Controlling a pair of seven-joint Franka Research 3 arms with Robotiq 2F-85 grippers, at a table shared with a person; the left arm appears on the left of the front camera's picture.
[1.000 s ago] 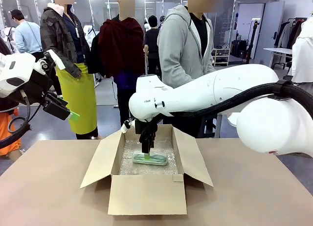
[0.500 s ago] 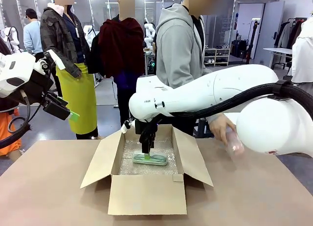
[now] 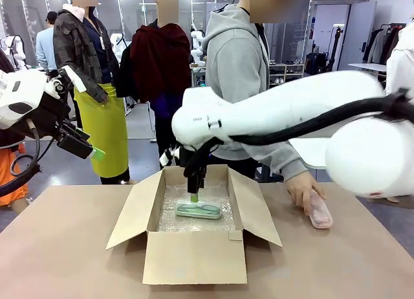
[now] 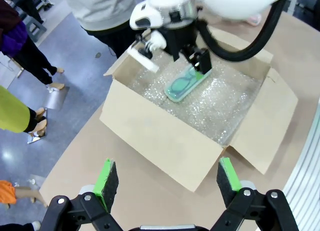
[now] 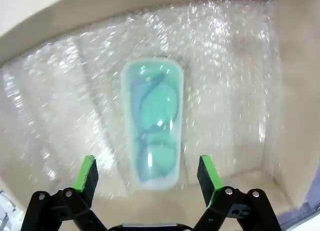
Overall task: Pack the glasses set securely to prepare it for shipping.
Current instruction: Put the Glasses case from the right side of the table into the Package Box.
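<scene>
My right hand [image 5: 147, 168] hangs spread over the mint-green case [image 5: 152, 121], which lies on bubble wrap [image 5: 225, 91] in the box [image 3: 194, 257]; left hand [image 4: 166, 168] spread too.

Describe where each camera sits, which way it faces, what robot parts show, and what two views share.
Front view: between the arms, facing the person across the table; both arms show.
Left wrist view: high at the left, looking down at the box; open left gripper.
Right wrist view: above the box floor, looking straight down; open right gripper.
Shared: the mint-green case on bubble wrap.
</scene>
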